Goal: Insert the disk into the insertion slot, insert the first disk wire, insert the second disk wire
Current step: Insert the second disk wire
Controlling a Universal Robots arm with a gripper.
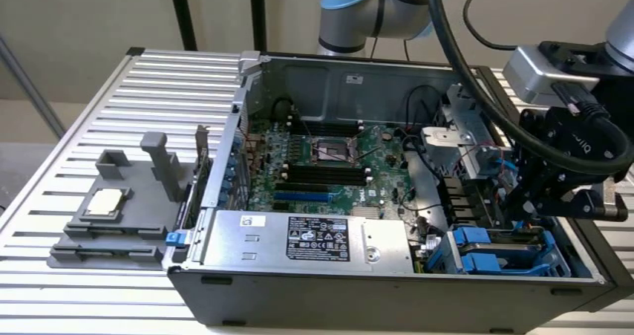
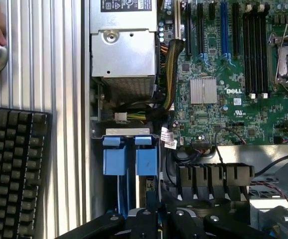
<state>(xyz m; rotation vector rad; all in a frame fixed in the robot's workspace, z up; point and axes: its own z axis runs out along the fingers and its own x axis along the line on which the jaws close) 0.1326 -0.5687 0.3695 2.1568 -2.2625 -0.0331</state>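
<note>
The gripper (image 1: 540,209) hangs over the insertion slot (image 1: 515,249) at the case's front corner, fingers clenched. The disk (image 2: 129,162) sits in that bay between blue tabs — probably rigid, fairly heavy, fragile; best held by its plastic carrier.

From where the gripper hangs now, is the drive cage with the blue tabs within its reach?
Probably yes. The gripper, shut, hangs inside the open computer case just above the drive cage. Nothing lies between them; the blue tabs sit directly ahead in the wrist view.
</note>
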